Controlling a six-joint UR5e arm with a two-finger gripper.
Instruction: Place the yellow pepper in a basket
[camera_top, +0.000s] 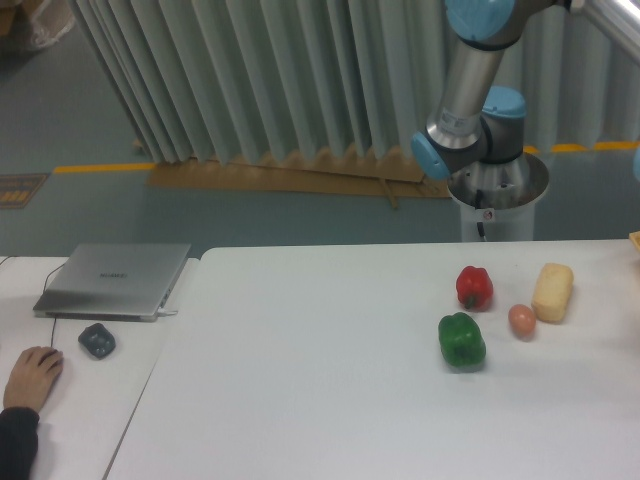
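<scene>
Yellow pepper: not in view; basket: only a corner shows, at the right edge. On the table (330, 380), at 3 o'clock, sit a red pepper (474, 286), a green pepper (461, 339), an egg (521, 320) and a pale block (552, 291). Only the arm (470, 90) shows, at 1 o'clock; the gripper is out of frame, so its opening and load are unknown. Judged step: transport or search. Next: bring the target into view. Laptop (112, 279), mouse (96, 340) and a person's hand (32, 378) at 9 o'clock; pleated curtain (250, 70) behind.
</scene>
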